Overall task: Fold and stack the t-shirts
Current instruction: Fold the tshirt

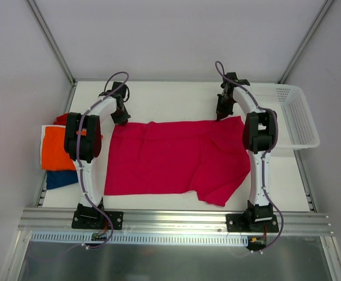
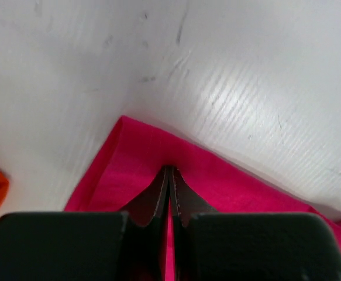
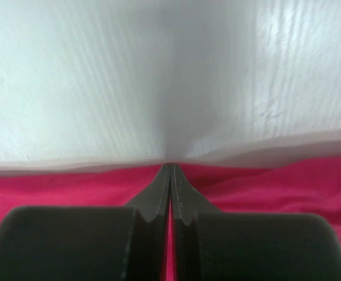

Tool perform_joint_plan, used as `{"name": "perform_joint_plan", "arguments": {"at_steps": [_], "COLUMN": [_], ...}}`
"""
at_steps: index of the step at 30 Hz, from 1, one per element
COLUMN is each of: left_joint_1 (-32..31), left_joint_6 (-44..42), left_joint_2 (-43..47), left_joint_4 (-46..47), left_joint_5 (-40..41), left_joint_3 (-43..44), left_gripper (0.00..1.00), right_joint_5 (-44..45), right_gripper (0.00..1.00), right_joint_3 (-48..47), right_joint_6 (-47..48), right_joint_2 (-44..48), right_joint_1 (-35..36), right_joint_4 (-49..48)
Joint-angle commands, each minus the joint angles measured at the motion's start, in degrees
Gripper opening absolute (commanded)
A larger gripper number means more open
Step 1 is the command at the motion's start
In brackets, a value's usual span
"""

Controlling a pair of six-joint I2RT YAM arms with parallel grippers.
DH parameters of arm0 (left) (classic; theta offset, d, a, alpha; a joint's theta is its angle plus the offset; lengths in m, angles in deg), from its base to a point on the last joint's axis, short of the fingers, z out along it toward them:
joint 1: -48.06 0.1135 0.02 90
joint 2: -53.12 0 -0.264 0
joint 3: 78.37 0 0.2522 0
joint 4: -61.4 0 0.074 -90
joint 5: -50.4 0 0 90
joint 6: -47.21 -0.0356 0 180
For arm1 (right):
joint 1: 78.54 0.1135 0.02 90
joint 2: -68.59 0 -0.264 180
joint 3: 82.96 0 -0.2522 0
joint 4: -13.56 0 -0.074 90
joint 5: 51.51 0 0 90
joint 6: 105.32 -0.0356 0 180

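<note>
Top external: left hand (image 1: 122, 117) and right hand (image 1: 221, 113) each clamp magenta t-shirt (image 1: 170, 158) edge, beside white basket (image 1: 308, 120).

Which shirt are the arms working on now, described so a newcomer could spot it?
In the middle of the white table, one shirt lies spread open. It is the magenta-pink t-shirt; the orange shirt, red shirt and dark blue shirt are piled at the left edge.

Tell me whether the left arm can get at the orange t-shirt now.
Probably not yet: the left gripper is shut on the magenta t-shirt at its far corner. The orange t-shirt lies uncovered beside that arm, so once the gripper lets go the way looks free.
</note>
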Motion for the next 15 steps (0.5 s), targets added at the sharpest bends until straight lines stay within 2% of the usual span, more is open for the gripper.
{"name": "perform_joint_plan", "arguments": {"at_steps": [1,10,13,15], "left_joint_1": [1.37,2.07,2.07,1.99], "left_joint_6": [-0.92,-1.45,-0.75,0.22], "left_joint_2": [-1.28,-5.5,-2.97,-0.42], "left_joint_4": [-2.7,-5.16,-5.43,-5.17], "left_joint_5": [-0.26,-0.26,0.08,1.31], "left_joint_3": [3.99,11.12,8.67,5.78], "left_gripper": [0.0,0.0,0.0,0.0], "right_joint_5": [-2.23,-4.16,-3.73,-3.81], "right_gripper": [0.0,0.0,0.0,0.0], "right_joint_3": [-6.05,-9.93,-5.81,2.87], "right_joint_6": [0.95,1.04,2.52,2.18], "right_joint_2": [-2.95,-5.69,-1.57,3.25], "right_joint_1": [-1.34,-5.38,-5.56,-5.56], "right_joint_4": [6.32,6.5,5.02,-1.12]}}
